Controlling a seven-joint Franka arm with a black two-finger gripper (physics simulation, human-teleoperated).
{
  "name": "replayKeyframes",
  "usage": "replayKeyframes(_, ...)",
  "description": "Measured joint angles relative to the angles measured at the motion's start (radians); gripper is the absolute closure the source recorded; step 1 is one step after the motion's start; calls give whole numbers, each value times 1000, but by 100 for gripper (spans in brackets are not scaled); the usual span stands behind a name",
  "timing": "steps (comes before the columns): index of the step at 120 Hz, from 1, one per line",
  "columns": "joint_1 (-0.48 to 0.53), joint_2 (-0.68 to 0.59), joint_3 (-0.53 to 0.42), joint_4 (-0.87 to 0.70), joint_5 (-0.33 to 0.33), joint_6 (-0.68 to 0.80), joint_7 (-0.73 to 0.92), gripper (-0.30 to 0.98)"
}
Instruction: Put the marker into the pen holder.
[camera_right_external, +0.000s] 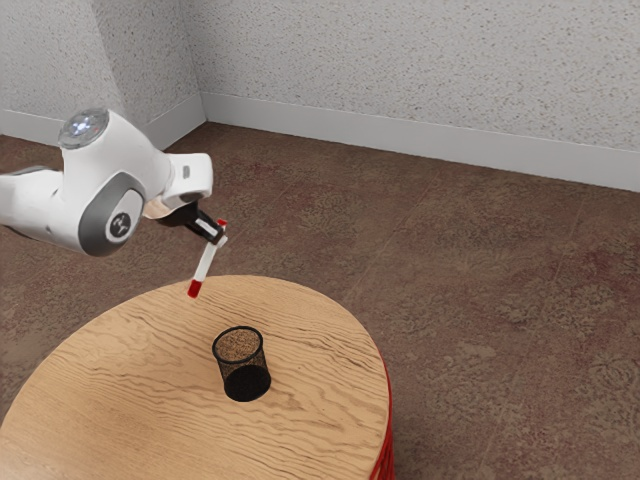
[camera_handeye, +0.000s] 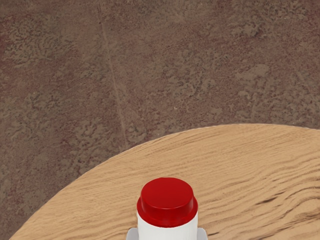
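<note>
Pinches the slim white marker with red ends between both fingers of the black claw, well apart from the black wire-mesh pen holder upright on the round wooden bench. Grips near the top, likely to leave the tilted lower length free for insertion. Hides part of the upper barrel; can't make out the holder's inside bottom.

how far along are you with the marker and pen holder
The pickup looks done: my gripper is shut on the marker, which hangs in the air at a tilt. The pen holder stands upright on the table, away from the marker. Left to do: bring the marker over the holder's open top, lower it in and let go.
</note>
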Motion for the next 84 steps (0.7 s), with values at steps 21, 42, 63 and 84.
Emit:
replayKeyframes(21, -1, -14, -11, -17, -18, 77, 8, 74)
replayKeyframes(42, 0, -35, -50, -44, -24, 110, 16, 74)
replayKeyframes(63, -1, -75, -73, -96, -27, 122, 23, 73)
replayKeyframes(84, -1, -127, -121, -149, -40, 124, 29, 73)
